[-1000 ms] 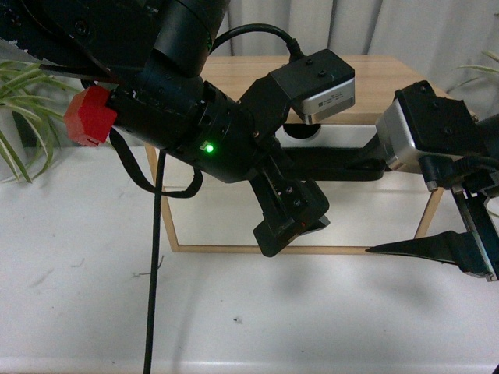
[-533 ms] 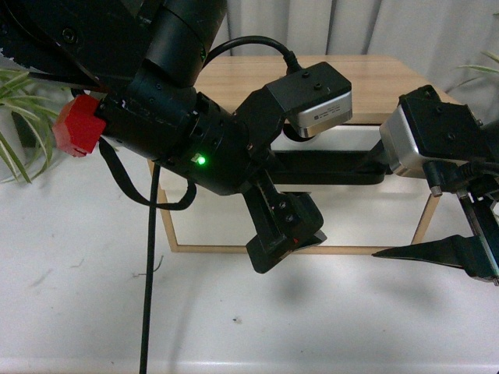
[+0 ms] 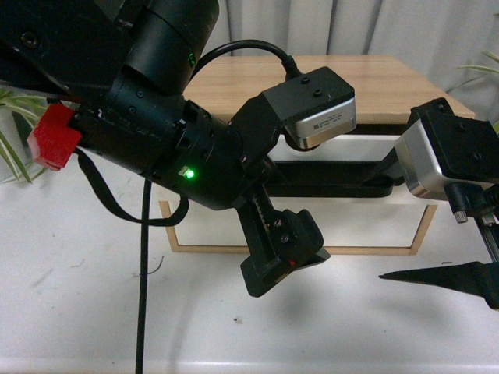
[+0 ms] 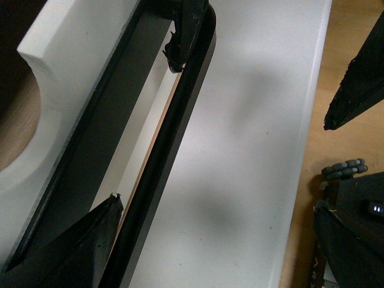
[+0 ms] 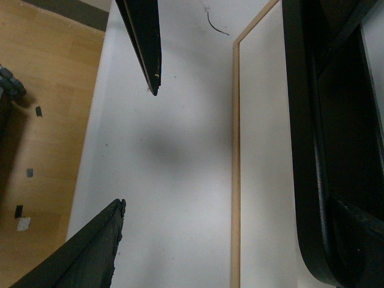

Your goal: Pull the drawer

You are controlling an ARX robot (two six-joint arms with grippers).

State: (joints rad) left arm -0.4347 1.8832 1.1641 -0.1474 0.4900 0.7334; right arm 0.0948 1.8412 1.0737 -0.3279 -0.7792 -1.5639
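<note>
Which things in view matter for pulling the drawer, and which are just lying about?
In the job: drawer, handle, both grippers at the handle, cabinet.
Lying about: plant, table.

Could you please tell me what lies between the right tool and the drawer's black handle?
The right wrist view shows nothing between the right tool and the drawer's handle.

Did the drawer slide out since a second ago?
Yes. The drawer has come out toward the camera. Its black bar handle now sits further below the wooden cabinet top, and more white front shows.
</note>
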